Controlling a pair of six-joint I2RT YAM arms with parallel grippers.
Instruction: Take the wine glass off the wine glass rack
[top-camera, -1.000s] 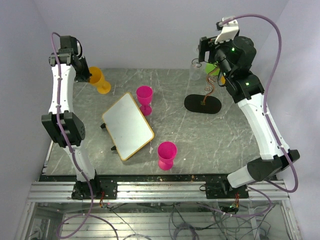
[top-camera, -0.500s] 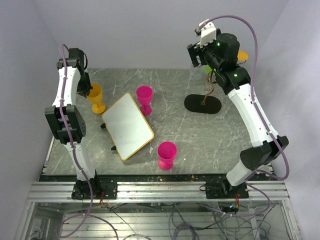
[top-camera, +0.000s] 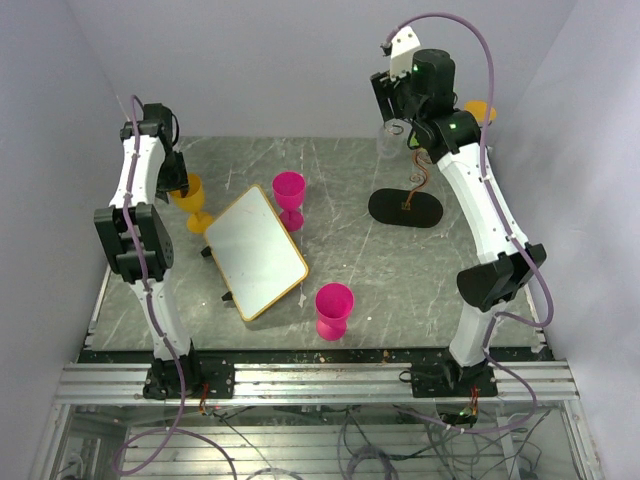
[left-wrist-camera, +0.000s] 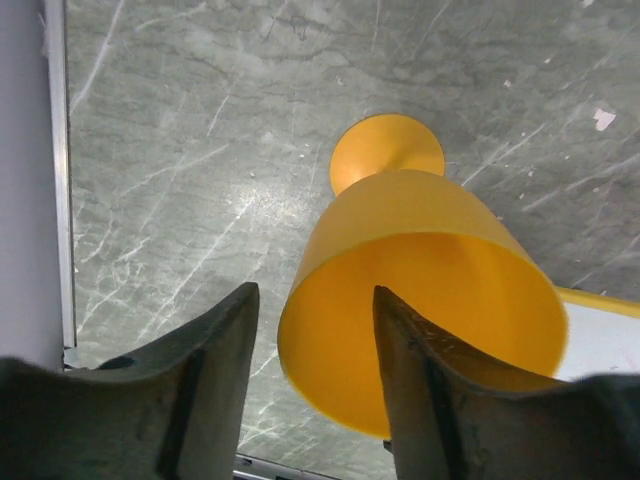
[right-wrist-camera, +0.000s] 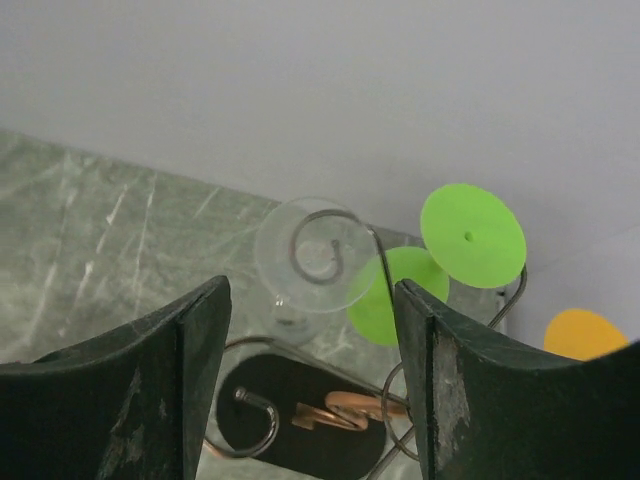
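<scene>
The wine glass rack (right-wrist-camera: 330, 235) is a thin wire stand with spiral arms on a black oval base (top-camera: 405, 208). A clear wine glass (right-wrist-camera: 300, 270) hangs upside down from one spiral, and a green one (right-wrist-camera: 472, 235) and an orange one (right-wrist-camera: 585, 335) hang beside it. My right gripper (right-wrist-camera: 310, 295) is open, high above the rack (top-camera: 418, 175), with the clear glass below the gap. My left gripper (left-wrist-camera: 315, 295) is open astride the near rim of an orange wine glass (left-wrist-camera: 420, 290), which stands upright on the table (top-camera: 190, 200).
A white framed board (top-camera: 255, 252) lies mid-table. One pink glass (top-camera: 289, 195) stands behind it and another (top-camera: 334, 308) near the front edge. The back wall is close behind the rack, and the left wall is close to the left arm.
The left gripper carried the orange glass down onto the table and opened. The right arm came down and swung left over the rack, its jaws narrowing a little.
</scene>
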